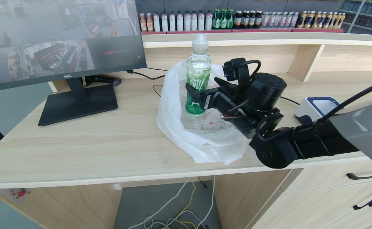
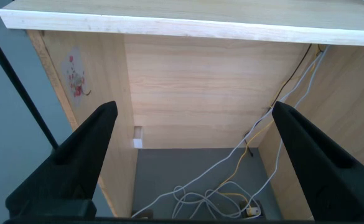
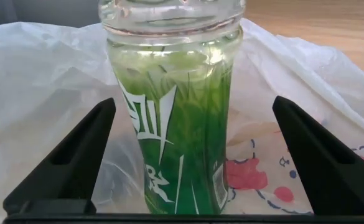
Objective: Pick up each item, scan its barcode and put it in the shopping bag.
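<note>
- Right now the right gripper (image 1: 196, 95) has its fingers spread wide apart, one on each side of the green-labelled drink bottle (image 1: 198, 73), with a gap on either side in the right wrist view, so nothing is clamped.
- Between those fingers the bottle stands upright, its base inside the white plastic shopping bag (image 1: 173, 105), which lies under and around the gripper on the wooden counter (image 1: 93, 136).
- Behind this arm, off to its right, sits a small white barcode scanner (image 1: 319, 106).
- Well to the gripper's left stands a monitor (image 1: 58, 38).
- Down below the counter edge, the left gripper (image 2: 195, 109) is also spread open and empty, facing loose cables (image 2: 219, 186) on the floor.
</note>
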`<state>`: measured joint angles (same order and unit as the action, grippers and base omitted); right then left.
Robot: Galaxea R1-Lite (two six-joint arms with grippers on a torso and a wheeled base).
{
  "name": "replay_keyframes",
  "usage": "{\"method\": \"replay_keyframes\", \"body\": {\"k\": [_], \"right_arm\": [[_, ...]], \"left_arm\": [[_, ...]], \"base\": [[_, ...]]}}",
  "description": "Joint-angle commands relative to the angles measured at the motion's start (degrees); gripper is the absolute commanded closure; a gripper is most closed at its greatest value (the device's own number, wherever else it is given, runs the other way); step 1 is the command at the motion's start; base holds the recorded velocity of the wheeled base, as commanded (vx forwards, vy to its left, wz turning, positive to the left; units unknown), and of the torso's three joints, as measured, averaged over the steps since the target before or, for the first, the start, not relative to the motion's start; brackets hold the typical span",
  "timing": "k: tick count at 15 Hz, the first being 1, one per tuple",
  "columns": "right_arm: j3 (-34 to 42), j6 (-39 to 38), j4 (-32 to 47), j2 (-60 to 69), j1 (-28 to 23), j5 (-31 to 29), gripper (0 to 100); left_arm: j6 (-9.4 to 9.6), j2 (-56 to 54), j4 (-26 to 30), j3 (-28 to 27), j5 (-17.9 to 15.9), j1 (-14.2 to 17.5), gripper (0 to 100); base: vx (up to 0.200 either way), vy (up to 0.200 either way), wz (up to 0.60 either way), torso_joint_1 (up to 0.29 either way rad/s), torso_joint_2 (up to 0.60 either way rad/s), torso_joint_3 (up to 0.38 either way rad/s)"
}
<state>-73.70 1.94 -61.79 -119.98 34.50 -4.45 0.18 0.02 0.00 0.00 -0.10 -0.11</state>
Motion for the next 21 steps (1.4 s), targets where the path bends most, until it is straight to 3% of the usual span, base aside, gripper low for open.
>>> {"method": "replay_keyframes", "body": {"k": [1, 6, 10, 19, 21], "right_arm": [[5.9, 0.1, -1.4, 7.4, 0.2, 0.1, 0], [20.7, 0.3, -8.4, 18.6, 0.0, -0.2, 0], [32.9, 1.0, -26.8, 21.0, 0.1, -0.1, 0], [37.1, 2.0, -28.2, 20.9, 0.1, -0.1, 0], [36.8, 2.2, -28.2, 20.3, 0.3, -0.1, 0]], "left_arm": [[-0.01, 0.0, 0.0, 0.0, 0.0, 0.0, 0], [-0.01, 0.0, 0.0, 0.0, 0.0, 0.0, 0], [-0.09, 0.0, 0.0, 0.0, 0.0, 0.0, 0], [-0.09, 0.0, 0.0, 0.0, 0.0, 0.0, 0], [-0.18, 0.0, 0.0, 0.0, 0.0, 0.0, 0]], "base": [[0.0, 0.0, 0.0, 0.0, 0.0, 0.0], [0.0, 0.0, 0.0, 0.0, 0.0, 0.0], [0.0, 0.0, 0.0, 0.0, 0.0, 0.0], [0.0, 0.0, 0.0, 0.0, 0.0, 0.0], [0.0, -0.2, 0.0, 0.007, 0.0, 0.002]]}}
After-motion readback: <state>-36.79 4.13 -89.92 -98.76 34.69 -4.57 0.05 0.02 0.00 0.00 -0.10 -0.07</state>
